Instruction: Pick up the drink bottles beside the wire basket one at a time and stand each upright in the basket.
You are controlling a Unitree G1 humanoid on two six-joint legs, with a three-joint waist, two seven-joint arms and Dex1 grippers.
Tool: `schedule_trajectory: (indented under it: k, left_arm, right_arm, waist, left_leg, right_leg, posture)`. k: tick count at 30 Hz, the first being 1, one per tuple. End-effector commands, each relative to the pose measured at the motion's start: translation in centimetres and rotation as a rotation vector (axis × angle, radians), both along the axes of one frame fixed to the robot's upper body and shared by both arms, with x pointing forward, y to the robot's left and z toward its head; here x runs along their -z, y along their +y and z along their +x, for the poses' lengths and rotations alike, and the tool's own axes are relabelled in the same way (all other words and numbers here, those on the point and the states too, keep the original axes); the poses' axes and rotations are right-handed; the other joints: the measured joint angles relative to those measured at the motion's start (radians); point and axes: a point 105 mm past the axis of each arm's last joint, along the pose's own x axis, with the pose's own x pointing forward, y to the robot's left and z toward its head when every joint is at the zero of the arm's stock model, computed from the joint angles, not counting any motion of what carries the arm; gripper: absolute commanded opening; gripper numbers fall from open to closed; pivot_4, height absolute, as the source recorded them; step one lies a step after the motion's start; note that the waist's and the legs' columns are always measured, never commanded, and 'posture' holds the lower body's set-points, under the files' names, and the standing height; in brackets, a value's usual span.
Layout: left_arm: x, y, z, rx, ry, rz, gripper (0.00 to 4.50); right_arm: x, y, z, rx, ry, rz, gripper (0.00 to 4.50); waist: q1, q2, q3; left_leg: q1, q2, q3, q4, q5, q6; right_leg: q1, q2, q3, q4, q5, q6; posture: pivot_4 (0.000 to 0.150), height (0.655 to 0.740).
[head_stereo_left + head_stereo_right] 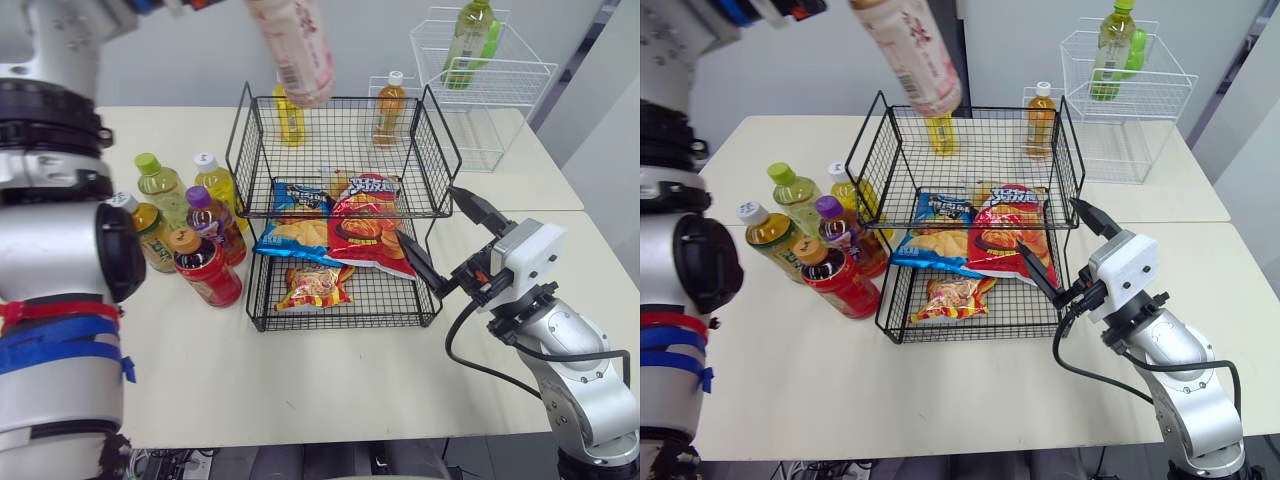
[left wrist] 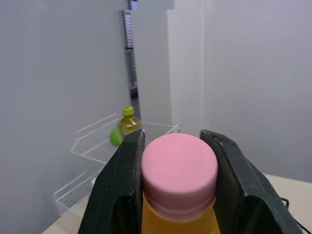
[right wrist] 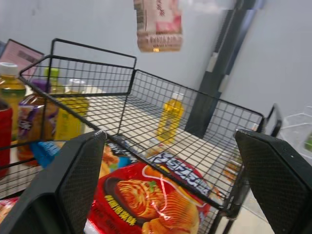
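Note:
My left gripper (image 2: 175,140) is shut on the pink cap (image 2: 179,168) of a pink-labelled drink bottle (image 1: 300,50). The bottle hangs tilted, high above the back left of the black two-tier wire basket (image 1: 245,150). On the table, just behind the basket, stand a yellow bottle (image 1: 289,118) and an orange bottle (image 1: 389,108). Several more bottles stand on the table left of the basket, among them a green-capped one (image 1: 160,185), a purple-capped one (image 1: 215,225) and a red one (image 1: 205,268). My right gripper (image 1: 428,215) is open, close to the basket's right side.
Snack bags (image 1: 365,225) lie on the basket's lower shelves. A white wire basket (image 1: 500,70) holding a green bottle (image 1: 475,35) stands at the table's back right. Bare tabletop (image 1: 300,380) lies in front of the black basket.

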Motion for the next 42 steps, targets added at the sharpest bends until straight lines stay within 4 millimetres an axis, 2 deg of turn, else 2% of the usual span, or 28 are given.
schedule_trajectory:
  k: [1,5,9,15,29,30,32,38,42]
  left_arm:
    - [-1.6,-4.1,-1.1,0.088,-0.102,0.029,1.39]
    - [0.0,-7.2,0.0,0.103,-0.075,0.063,1.39]
    - [1.5,-8.9,1.2,0.066,-0.064,0.108,1.39]
    - [2.1,-9.7,2.8,-0.02,-0.06,0.083,1.39]
    - [4.2,-11.3,4.0,-0.039,-0.016,0.075,1.39]
    - [4.2,-11.3,4.0,-0.043,-0.019,0.073,2.11]
    - [4.0,-11.1,4.1,-0.049,-0.021,0.068,2.57]
    - [3.6,-10.0,4.1,-0.05,-0.021,0.05,4.47]
    - [3.0,-8.4,3.9,-0.033,-0.013,0.008,4.47]
  right_arm:
    - [-2.5,0.5,-0.4,0.019,-0.108,0.026,4.5]
    - [-3.5,0.6,0.5,0.031,-0.12,0.041,4.5]
    - [-4.0,1.0,0.6,0.031,-0.118,0.051,4.5]
    - [-4.1,1.5,0.2,0.034,-0.117,0.057,4.5]
    - [-3.5,1.6,-0.2,0.032,-0.1,0.061,4.5]
    - [-3.5,1.6,-0.2,0.03,-0.099,0.062,4.5]
    - [-3.4,1.6,-0.2,0.029,-0.097,0.064,4.5]
    - [-3.2,1.4,-0.3,0.025,-0.091,0.066,4.5]
    - [-3.0,1.4,-0.3,0.022,-0.085,0.068,4.5]
  waist:
    - [0.001,0.0,0.0]
    - [-0.005,0.001,0.001]
    - [-0.012,0.001,0.001]
    - [-0.011,0.001,0.001]
    - [-0.009,0.001,0.001]
    - [-0.009,0.001,0.001]
    - [-0.008,0.001,0.001]
    - [-0.008,0.001,0.001]
    - [-0.011,0.001,0.001]
  left_leg:
    - [-0.002,0.0,0.0,0.001,0.0,0.0]
    - [-0.001,0.0,-0.001,0.001,0.0,0.0]
    - [-0.001,0.0,-0.001,0.001,0.0,0.001]
    - [-0.002,0.0,-0.001,0.002,0.0,0.001]
    - [-0.002,0.0,-0.002,0.004,0.0,0.001]
    - [-0.002,0.0,-0.002,0.004,0.0,0.001]
    - [-0.002,0.0,-0.002,0.004,0.0,0.001]
    - [-0.002,0.0,-0.002,0.008,0.0,0.001]
    - [-0.002,0.0,-0.002,0.009,0.0,0.001]
  right_leg:
    - [-0.001,0.0,-0.001,0.002,0.0,0.0]
    - [-0.002,0.0,-0.002,0.004,-0.001,-0.001]
    - [-0.002,0.0,-0.001,0.005,-0.001,-0.001]
    - [-0.002,0.0,-0.002,0.005,-0.001,-0.001]
    - [-0.001,0.0,-0.002,0.006,-0.001,-0.001]
    - [-0.001,0.0,-0.002,0.006,-0.001,-0.001]
    - [-0.001,0.0,-0.002,0.006,-0.001,-0.001]
    - [0.0,0.0,-0.002,0.007,-0.001,-0.001]
    - [0.0,0.0,-0.002,0.009,-0.001,0.0]
  posture:
    - [0.15,0.74]
    - [0.15,0.74]
    - [0.15,0.74]
    - [0.15,0.74]
    - [0.15,0.74]
    - [0.15,0.74]
    - [0.15,0.74]
    - [0.15,0.74]
    - [0.15,0.74]
